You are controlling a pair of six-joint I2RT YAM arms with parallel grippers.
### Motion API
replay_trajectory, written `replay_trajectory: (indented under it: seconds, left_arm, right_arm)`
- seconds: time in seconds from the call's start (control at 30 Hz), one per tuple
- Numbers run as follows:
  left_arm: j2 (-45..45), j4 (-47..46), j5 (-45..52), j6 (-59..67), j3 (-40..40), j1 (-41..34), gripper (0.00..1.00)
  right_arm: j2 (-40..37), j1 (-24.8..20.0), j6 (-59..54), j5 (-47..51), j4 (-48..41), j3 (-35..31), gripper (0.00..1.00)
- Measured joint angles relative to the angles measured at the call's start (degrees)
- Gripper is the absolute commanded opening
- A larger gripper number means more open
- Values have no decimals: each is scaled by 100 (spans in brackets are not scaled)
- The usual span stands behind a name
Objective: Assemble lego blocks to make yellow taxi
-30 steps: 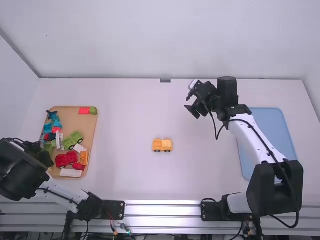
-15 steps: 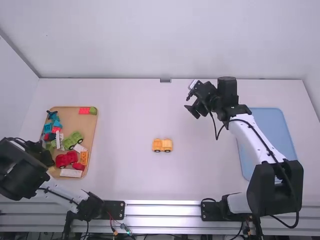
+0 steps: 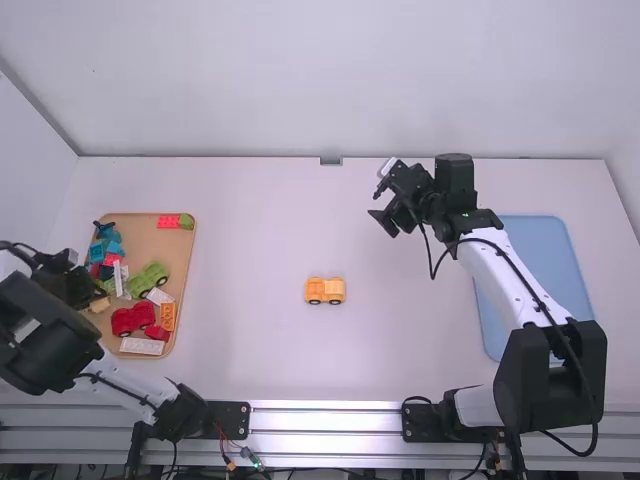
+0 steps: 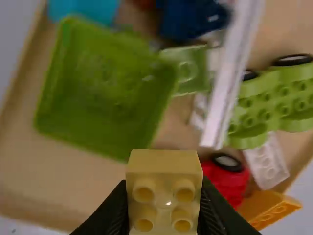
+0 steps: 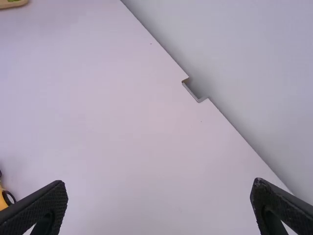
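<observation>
- White table (image 3: 250, 220) spreads between pale walls, with a wooden tray (image 3: 158, 245) towards its left side and a blue tray (image 3: 548, 245) towards its right
- Near the middle of the table sits the yellow wheeled base (image 3: 325, 290), upright on its wheels and well apart from both trays; I take it for the start of the taxi
- Above the wooden tray, my left gripper (image 4: 164, 196) is clamped on a pale yellow block (image 4: 165, 188), a finger on each side, its four studs facing my wrist camera
- Beyond the block lie a green bin-shaped piece (image 4: 105, 88), a long white piece (image 4: 232, 73) and a green car base (image 4: 269, 105)
- My right gripper (image 5: 159, 188) hangs over the table with its fingers wide apart and nothing between them
- Fetching a part looks like the step in hand; the block has yet to go onto the base
- Next I should lift clear of the white piece, carry the block across, square it over the base and press straight down; off-centre pressure could roll or tip the base
</observation>
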Motion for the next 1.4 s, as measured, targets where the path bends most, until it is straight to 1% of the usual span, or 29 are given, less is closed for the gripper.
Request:
replay_trajectory:
  seconds: [0.13, 0.2, 0.23, 0.27, 0.33, 0.37, 0.43, 0.5, 0.6, 0.67, 0.73, 0.9, 1.03, 1.13, 1.2, 1.3, 1.4]
  left_arm:
    - [-9, 76, -195, -2, 0, -898, 2]
    - [-33, 153, -306, 55, -2, -1493, 2]
    - [-59, 219, -337, 199, 0, -1945, 2]
    - [-74, 254, -341, 291, 0, -2129, 2]
    - [-109, 343, -315, 675, 0, -2747, 2]
    - [-116, 369, -299, 811, -2, -2920, 2]
    - [-140, 522, -262, 1368, -2, -3674, 2]
    - [-140, 619, -269, 1596, 0, -4065, 2]
    - [-140, 756, -284, 2072, 0, -4916, 2]
    - [-138, 730, -280, 2269, 0, -5158, 2]
    - [-140, 614, -280, 2813, -2, -5672, 2]
    - [-131, 439, -280, 3578, -17, -6247, 2]
    - [-28, 822, -280, 4011, -264, -6465, 2]
    - [52, 1134, -299, 4151, -612, -6566, 1]
    - [101, 1211, -313, 4234, -885, -6697, 1]
    - [109, 1279, -328, 4223, -1093, -6940, 2]
    - [109, 1495, -420, 4203, -1191, -7193, 1]
  right_arm:
    - [0, 2, 92, -118, 7, -2, 99]
    - [0, 2, 131, -243, -2, 0, 99]
    - [0, 2, 146, -326, -4, -2, 99]
    - [0, 0, 149, -356, -7, -2, 99]
    - [0, 2, 149, -481, -26, -2, 99]
    - [0, 2, 153, -518, -33, -2, 99]
    - [0, 0, 293, -697, -31, 0, 99]
    - [0, -9, 433, -793, -26, -2, 99]
    - [0, -15, 761, -922, -42, -2, 99]
    - [0, -15, 855, -953, -85, 0, 99]
    - [0, -13, 984, -1001, -238, -2, 99]
    - [0, -15, 1113, -1021, -492, -2, 98]
    - [-44, -15, 1169, -1014, -356, -24, 99]
    - [-293, -15, 1281, -909, -28, -249, 99]
    - [-647, -15, 1467, -726, 284, -555, 98]
    - [-1005, -15, 1633, -553, 595, -881, 98]
    - [-1193, -15, 1714, -461, 761, -1104, 99]
